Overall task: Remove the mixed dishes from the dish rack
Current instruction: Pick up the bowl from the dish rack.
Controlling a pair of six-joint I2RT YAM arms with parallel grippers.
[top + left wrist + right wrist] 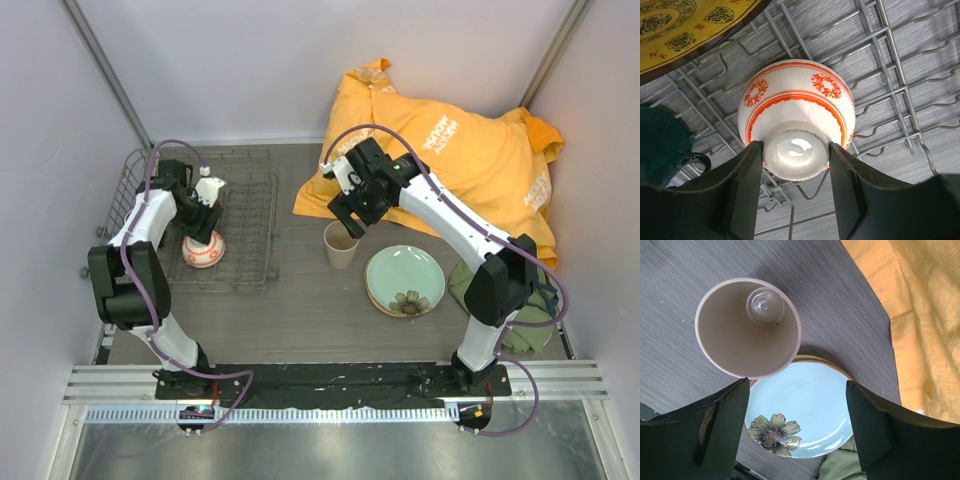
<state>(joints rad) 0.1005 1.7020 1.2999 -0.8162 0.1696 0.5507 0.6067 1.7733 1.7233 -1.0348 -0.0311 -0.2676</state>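
Dark fingers (747, 185) of the left gripper (795, 150) fill the bottom of the left wrist view, one pressed on each side of the raised foot ring of the small white-and-red bowl (795, 105), so the tool is clamped on the bowl. The bowl sits upside down on the wires of the dish rack (900, 75), which leaves that narrow foot as the handiest part for a two-finger pinch. Whether it has left the wires I cannot tell. Just behind it in the rack leans the small yellow-and-dark patterned plate (685, 25), and the dark green mug (660, 145) lies close on the left, so by my reckoning a lift should go straight up to clear both. On the other side, the right gripper (797, 385) hangs with its jaws wide apart and nothing between them, above the beige handleless cup (740, 335). The cup stands upright on the grey table (690, 270), just beside the pale green flower-marked plate (810, 405), which lies flat near the orange cloth (920, 315). Cup and plate are out of the rack and three dishes remain in it; I judge the bowl to be the one in hand
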